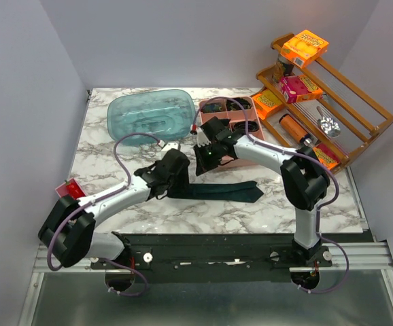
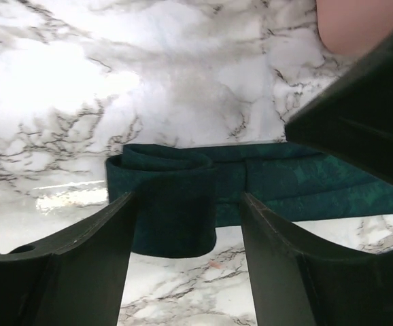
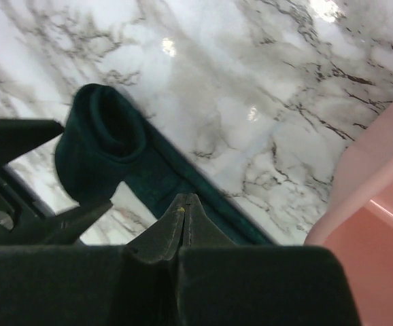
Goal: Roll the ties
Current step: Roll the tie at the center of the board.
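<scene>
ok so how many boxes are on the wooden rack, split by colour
orange boxes: 3
pink box: 1
total: 4

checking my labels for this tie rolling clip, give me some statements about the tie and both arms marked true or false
1. The dark teal fabric necktie is coiled at one end, with the rest lying flat on the white marble table. True.
2. The left gripper has its jaws open, and the coil shows between them. True.
3. The right gripper has its jaws spread wide. False: they are shut, with nothing between them.
4. The coil sits inside the pink plastic tray. False: it rests on the marble, outside the tray.
</scene>
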Robot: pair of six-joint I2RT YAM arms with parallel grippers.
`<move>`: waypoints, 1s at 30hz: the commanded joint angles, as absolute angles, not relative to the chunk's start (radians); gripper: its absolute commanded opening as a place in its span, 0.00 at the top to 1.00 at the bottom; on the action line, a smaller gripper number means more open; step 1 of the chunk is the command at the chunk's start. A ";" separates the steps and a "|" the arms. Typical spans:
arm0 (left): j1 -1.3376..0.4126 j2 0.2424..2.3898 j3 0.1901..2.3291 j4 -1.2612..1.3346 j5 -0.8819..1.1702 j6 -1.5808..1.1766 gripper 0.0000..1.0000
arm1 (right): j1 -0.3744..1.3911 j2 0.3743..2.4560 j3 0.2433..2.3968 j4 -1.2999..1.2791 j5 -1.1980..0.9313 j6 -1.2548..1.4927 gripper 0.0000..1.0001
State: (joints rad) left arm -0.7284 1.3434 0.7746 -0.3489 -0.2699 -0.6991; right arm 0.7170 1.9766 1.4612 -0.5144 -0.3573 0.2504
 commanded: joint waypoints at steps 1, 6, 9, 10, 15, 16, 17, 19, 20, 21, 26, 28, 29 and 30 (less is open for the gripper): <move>-0.631 1.241 0.707 -0.318 -0.170 -0.692 0.28 | 0.735 1.898 1.454 -0.443 -0.436 0.245 0.96; -0.511 1.120 0.626 -0.272 -0.052 -0.703 0.25 | 0.784 1.911 1.486 -0.440 -0.462 0.244 0.96; -0.437 1.071 0.581 -0.250 -0.002 -0.713 0.23 | 0.821 1.946 1.515 -0.445 -0.474 0.244 0.96; -0.416 1.060 0.559 -0.232 0.049 -0.718 0.22 | 0.830 1.956 1.523 -0.445 -0.479 0.245 0.96; -0.307 1.025 0.496 -0.164 0.172 -0.738 0.21 | 0.865 2.017 1.555 -0.445 -0.480 0.250 0.96; -0.298 1.026 0.480 -0.141 0.189 -0.739 0.21 | 0.865 2.034 1.557 -0.445 -0.474 0.250 0.96; -0.290 1.028 0.474 -0.134 0.216 -0.739 0.21 | 0.865 2.040 1.560 -0.443 -0.468 0.249 0.96; -0.282 1.037 0.460 -0.106 0.229 -0.739 0.21 | 0.867 2.052 1.563 -0.446 -0.434 0.250 0.96; -0.281 1.042 0.456 -0.097 0.242 -0.739 0.20 | 0.865 2.062 1.562 -0.449 -0.420 0.247 0.96; -0.281 1.052 0.451 -0.086 0.247 -0.739 0.21 | 0.865 2.066 1.560 -0.457 -0.408 0.244 0.96; -0.281 1.077 0.413 -0.005 0.285 -0.744 0.21 | 0.867 2.057 1.520 -0.471 -0.330 0.244 0.96; -0.281 1.097 0.399 0.046 0.310 -0.739 0.21 | 0.865 2.048 1.505 -0.472 -0.318 0.245 0.96; -0.281 1.104 0.388 0.058 0.313 -0.736 0.21 | 0.864 2.046 1.491 -0.472 -0.313 0.245 0.96; -0.281 1.111 0.381 0.075 0.321 -0.736 0.20 | 0.865 2.042 1.480 -0.471 -0.307 0.244 0.96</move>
